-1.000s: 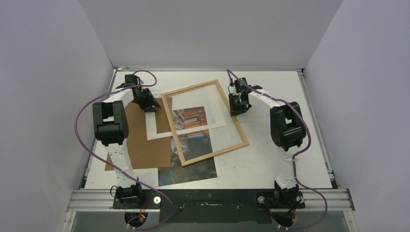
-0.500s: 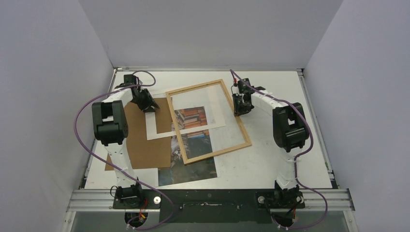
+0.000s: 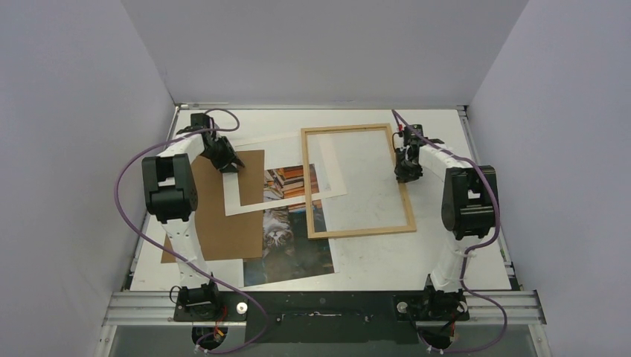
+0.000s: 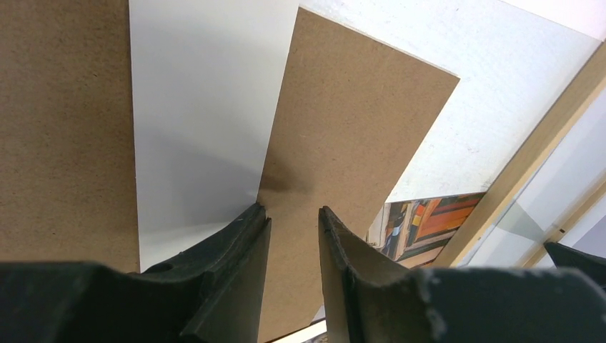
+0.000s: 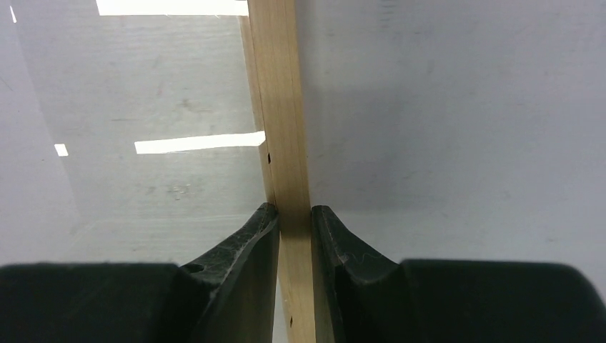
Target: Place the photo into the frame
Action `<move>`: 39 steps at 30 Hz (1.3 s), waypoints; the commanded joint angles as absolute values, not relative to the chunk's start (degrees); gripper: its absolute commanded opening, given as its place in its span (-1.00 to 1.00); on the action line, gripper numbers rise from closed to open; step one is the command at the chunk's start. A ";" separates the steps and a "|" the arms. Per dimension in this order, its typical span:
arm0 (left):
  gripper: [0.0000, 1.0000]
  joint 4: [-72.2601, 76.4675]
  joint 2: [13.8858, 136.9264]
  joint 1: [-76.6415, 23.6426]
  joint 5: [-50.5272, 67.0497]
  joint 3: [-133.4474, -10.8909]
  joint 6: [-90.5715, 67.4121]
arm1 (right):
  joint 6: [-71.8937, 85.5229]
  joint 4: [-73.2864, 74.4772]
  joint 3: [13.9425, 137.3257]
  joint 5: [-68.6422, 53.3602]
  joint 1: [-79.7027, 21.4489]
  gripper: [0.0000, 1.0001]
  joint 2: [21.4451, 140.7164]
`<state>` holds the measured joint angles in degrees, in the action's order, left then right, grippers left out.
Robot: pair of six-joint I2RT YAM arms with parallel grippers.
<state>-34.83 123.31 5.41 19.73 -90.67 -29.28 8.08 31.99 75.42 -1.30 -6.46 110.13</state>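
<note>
The light-wood frame lies flat right of centre, its sides about square to the table. My right gripper is shut on its right rail; the wood fills the gap between the fingers. The photo lies face up with the cat and books showing, partly under the white mat and under the frame's left rail. My left gripper is low at the mat's left edge, jaws slightly apart with only brown board showing between them. A strip of the photo shows beside the frame's rail.
A white mat with a rectangular opening overlaps the photo and the brown backing board on the left. In the left wrist view the mat lies over the board. Grey walls close in three sides.
My right gripper has carried the frame to the right and turned it from tilted to about square, uncovering the cat on the photo. The left arm has stayed put.
</note>
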 commanded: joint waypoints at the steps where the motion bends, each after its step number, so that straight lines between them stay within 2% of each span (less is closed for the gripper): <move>1: -0.38 -40.70 124.88 6.50 14.51 -94.68 -27.24 | 2.69 29.69 74.29 1.60 -1.43 -0.75 108.64; 5: -0.37 -43.76 125.60 6.48 14.28 -98.97 -26.22 | 0.45 29.34 76.37 0.84 -0.11 -0.69 109.26; 7: -0.33 -44.32 125.33 6.50 14.61 -100.47 -26.02 | 0.44 31.35 78.66 0.53 -0.13 -0.56 109.13; 11: -0.19 -44.59 122.87 6.50 15.44 -101.42 -26.17 | 2.70 33.54 80.60 -7.49 -0.17 0.10 105.39; 14: -0.10 -44.99 120.65 6.78 13.85 -100.71 -25.98 | 8.16 31.45 79.57 -9.63 -0.81 0.34 100.21; 19: 0.12 -46.13 118.90 7.92 9.57 -96.32 -26.02 | 16.89 29.02 81.95 -13.23 -7.06 0.36 99.89; 23: 0.17 -45.77 117.47 8.59 9.13 -92.09 -26.28 | 25.86 28.29 87.13 -11.47 -15.85 0.34 103.87; 30: 0.14 -43.43 114.39 9.20 12.37 -85.20 -27.89 | 45.79 13.37 90.37 -19.40 -25.30 0.27 112.07; 39: 0.02 -40.48 109.77 9.32 18.83 -74.33 -30.50 | 46.53 13.81 101.65 -22.39 -37.79 0.18 125.60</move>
<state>-42.65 112.92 9.06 15.18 -77.87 -28.99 45.01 15.94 95.50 -20.36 -33.45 123.37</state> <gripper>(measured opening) 0.519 0.593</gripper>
